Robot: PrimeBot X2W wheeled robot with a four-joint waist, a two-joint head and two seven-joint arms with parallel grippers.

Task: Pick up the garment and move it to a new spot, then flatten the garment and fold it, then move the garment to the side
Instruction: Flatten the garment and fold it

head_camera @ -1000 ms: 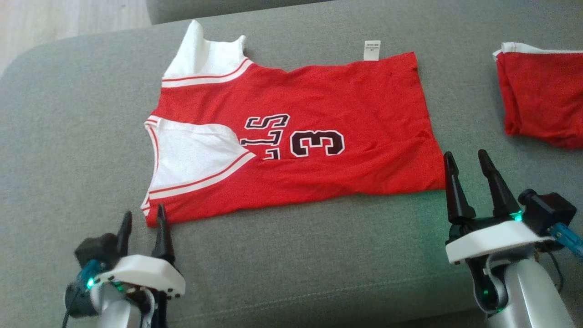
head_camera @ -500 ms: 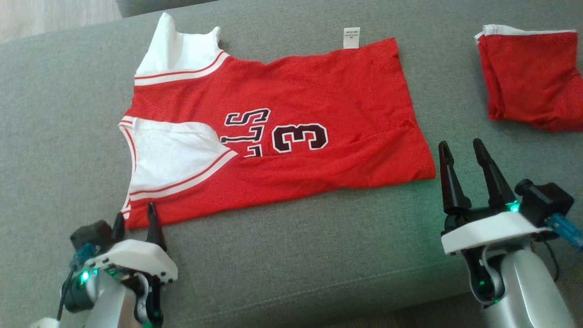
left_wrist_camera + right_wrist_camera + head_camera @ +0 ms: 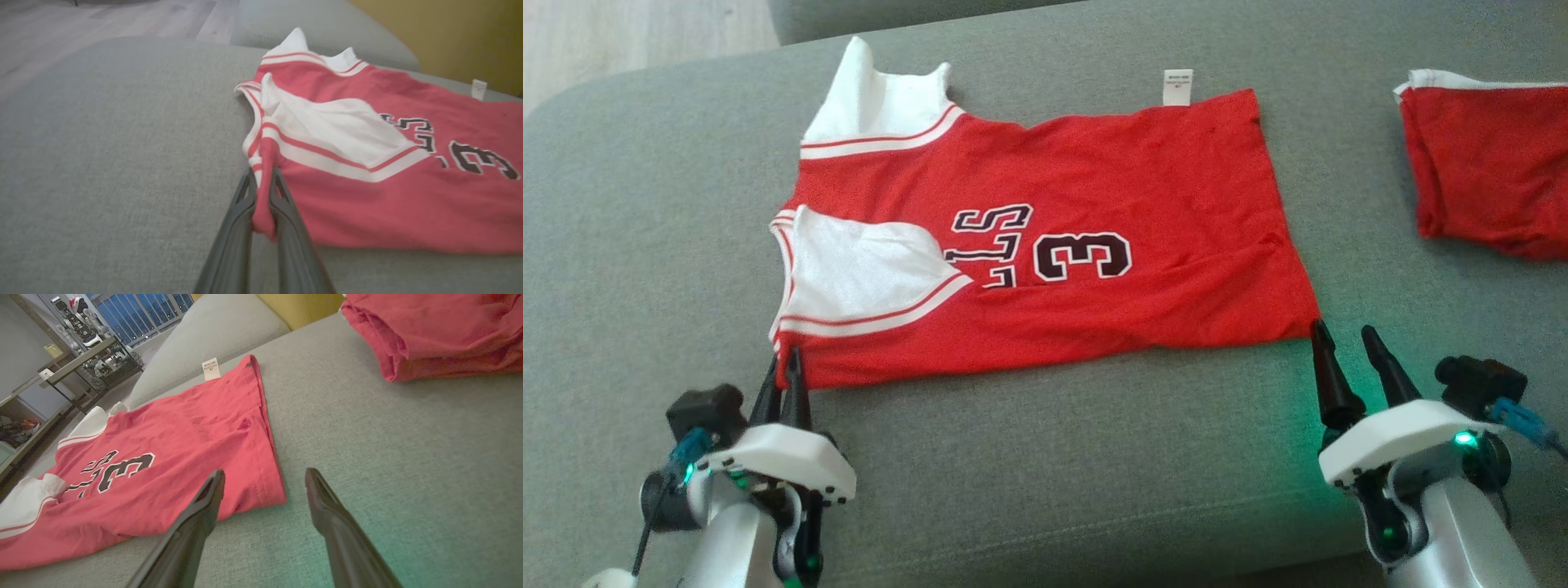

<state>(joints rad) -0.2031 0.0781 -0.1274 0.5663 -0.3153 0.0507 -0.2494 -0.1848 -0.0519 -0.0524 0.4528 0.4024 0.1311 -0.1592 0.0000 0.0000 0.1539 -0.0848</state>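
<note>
Garment (image 3: 1094, 180) corner now pinched by left tool (image 3: 784, 359) (right tool (image 3: 1342, 328) stays apart).

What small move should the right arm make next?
Probably ease the right gripper a little forward so its open fingers straddle the jersey's near hem corner, then close. The left gripper is shut on the near left corner; the right grips nothing yet.

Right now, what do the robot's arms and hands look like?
The left hand and right hand match: two long, tapered black fingers on a white housing with green lights, above a silver-grey forearm. A black block with a blue plug sits beside each.
</note>
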